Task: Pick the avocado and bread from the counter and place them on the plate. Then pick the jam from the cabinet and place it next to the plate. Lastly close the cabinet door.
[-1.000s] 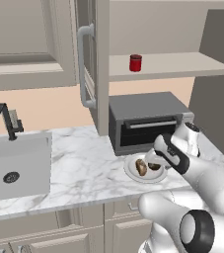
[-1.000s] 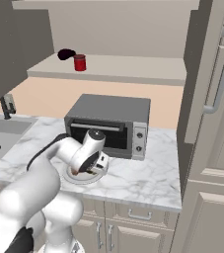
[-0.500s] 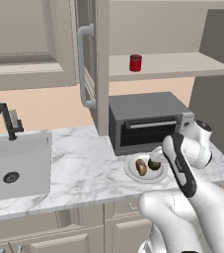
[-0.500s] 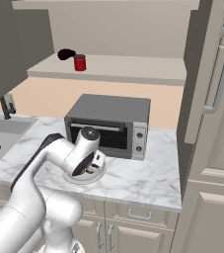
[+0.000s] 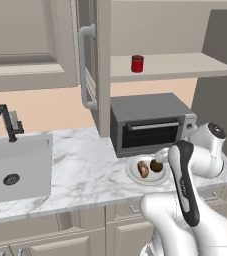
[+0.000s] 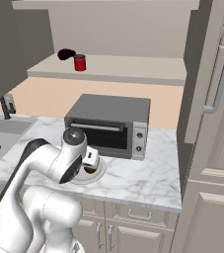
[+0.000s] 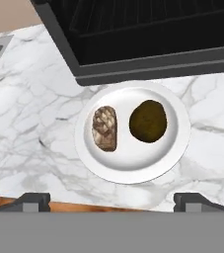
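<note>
— On the desk (image 5: pixel 80 165), in front of the toaster oven (image 5: pixel 150 122), what am I looking at from your side?

— From my station, the biggest change is the arm: half a second back it was bent low over the plate, and now I see it pulled up and back, the wrist lifted clear. The cabinet (image 5: pixel 170 65) hasn't changed, its shelf exposed and the cabinet door (image 5: pixel 92 65) swung open at about eleven o'clock from the oven.

— And the plate?

— The plate (image 7: pixel 175 143) sits just in front of the oven door. In the hand view the bread (image 7: pixel 105 128) lies at nine o'clock of the plate's middle and the avocado (image 7: pixel 148 121) at three o'clock, close beside each other, apart I think, both well inside the rim.

— End effector?

— The end effector (image 7: pixel 111 200) is spread wide with nothing between the tips, hanging above the plate's six o'clock edge.

— So the first stage is finished?

— I judge so. Both foods are delivered, so next I'd go for the jam (image 5: pixel 137 63), upright on the shelf at twelve o'clock above the oven, then shut the door.
</note>
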You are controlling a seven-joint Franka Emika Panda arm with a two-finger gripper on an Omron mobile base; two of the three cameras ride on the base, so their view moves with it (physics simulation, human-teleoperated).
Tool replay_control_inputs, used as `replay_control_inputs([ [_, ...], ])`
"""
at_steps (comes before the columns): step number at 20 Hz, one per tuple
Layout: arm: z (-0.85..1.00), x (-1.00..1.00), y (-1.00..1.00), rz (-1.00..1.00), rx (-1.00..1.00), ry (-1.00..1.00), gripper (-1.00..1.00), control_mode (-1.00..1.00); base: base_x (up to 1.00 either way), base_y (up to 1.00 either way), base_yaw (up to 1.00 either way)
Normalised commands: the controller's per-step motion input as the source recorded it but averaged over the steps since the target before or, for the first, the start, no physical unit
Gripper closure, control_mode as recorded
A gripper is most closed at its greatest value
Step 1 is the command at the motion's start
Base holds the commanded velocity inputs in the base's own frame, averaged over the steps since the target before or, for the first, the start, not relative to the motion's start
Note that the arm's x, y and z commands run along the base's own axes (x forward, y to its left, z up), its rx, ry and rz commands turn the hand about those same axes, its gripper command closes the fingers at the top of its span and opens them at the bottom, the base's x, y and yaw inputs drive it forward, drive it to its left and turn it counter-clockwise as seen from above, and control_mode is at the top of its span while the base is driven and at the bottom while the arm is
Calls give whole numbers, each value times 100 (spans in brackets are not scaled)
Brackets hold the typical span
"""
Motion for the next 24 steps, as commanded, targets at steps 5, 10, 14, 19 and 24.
replay_control_inputs([
  [5, 49, -15, 4, 0, -8, -2, -100, -100, 0, 0, 0],
  [10, 51, -6, 3, 0, -4, -1, -100, -100, 0, 0, 0],
  [14, 55, -3, 2, 0, 0, -10, -100, -100, 0, 0, 0],
  [19, 57, -2, 5, 0, 0, -11, -100, -100, 0, 0, 0],
  [24, 55, 0, 12, 0, 0, -13, -100, -100, 0, 0, 0],
])
